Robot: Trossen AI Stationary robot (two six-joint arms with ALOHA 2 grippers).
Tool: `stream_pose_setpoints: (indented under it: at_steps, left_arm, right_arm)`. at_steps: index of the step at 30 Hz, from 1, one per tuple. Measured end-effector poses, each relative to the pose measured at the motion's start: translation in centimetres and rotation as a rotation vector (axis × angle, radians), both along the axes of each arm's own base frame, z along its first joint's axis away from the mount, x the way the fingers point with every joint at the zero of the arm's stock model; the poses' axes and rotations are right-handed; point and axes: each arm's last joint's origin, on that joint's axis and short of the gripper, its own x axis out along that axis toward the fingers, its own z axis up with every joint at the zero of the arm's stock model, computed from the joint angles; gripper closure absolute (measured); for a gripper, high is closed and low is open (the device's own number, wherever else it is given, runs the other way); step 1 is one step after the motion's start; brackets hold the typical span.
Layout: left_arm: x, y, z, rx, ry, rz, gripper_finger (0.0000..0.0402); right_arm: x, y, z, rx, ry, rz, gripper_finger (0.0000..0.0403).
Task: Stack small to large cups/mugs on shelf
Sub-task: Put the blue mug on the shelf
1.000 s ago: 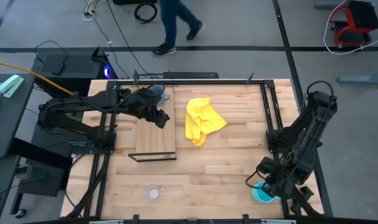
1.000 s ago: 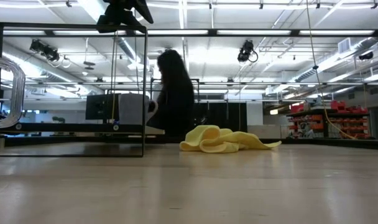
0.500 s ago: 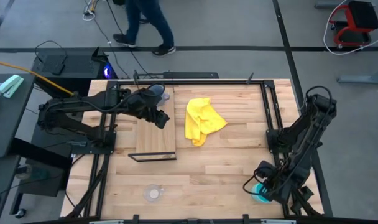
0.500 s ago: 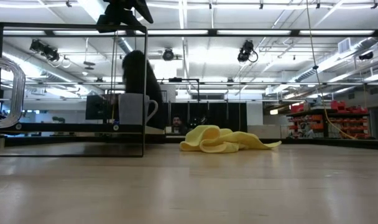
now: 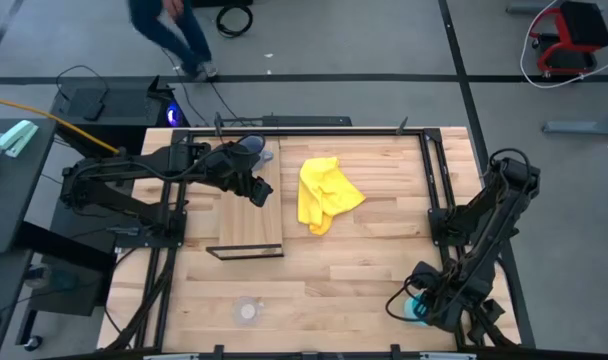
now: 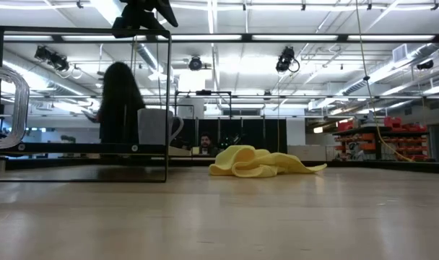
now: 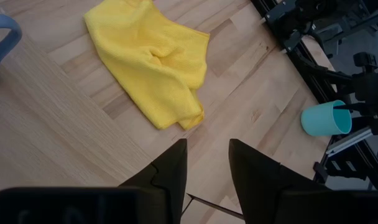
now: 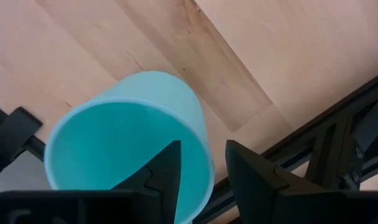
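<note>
The grey-blue mug stands on the far end of the brown shelf; it also shows in the low view. My left gripper hovers open and empty over the shelf. The clear glass cup stands on the table near the front edge. The turquoise mug is at the front right, mostly hidden under my right gripper in the high view. My right gripper is open. One finger is inside the mug's mouth and one outside its wall, with a gap on both sides.
A crumpled yellow cloth lies mid-table, right of the shelf. Dark metal frame rails run along the table's right and far sides. A person walks on the floor beyond the far edge.
My right gripper has moved a little toward the near edge and down over the turquoise mug, which now shows less in the high view. The person beyond the table has walked toward the left.
</note>
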Motion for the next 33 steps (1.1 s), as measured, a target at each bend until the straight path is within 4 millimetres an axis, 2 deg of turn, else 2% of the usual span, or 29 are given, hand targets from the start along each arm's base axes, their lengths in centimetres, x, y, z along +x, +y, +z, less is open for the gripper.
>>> stream_pose_setpoints:
  at_steps: [10, 19, 22, 27, 33]
  left_arm:
    - [0.0, 0.0, 0.0, 0.002, 0.001, -0.002, 0.0278]
    - [0.0, 0.0, 0.0, 0.002, 0.001, -0.002, 0.0276]
    - [0.0, 0.0, 0.0, 0.008, 0.002, -0.008, 0.0278]
    - [0.0, 0.0, 0.0, 0.018, 0.003, -0.017, 0.0284]
    - [0.0, 0.0, 0.0, 0.02, 0.004, -0.019, 0.0283]
  right_arm:
    - [0.1, 0.5, -1.2, -0.028, 0.065, -0.037, 0.0298]
    - [1.6, -0.3, -1.2, -0.034, 0.047, -0.045, 0.0374]
    - [2.5, -1.0, -1.2, -0.03, 0.039, -0.038, 0.0393]
    - [4.4, -2.5, -1.0, -0.038, 0.013, -0.02, 0.0387]
    - [7.0, -5.7, -0.3, -0.048, -0.037, 0.013, 0.0395]
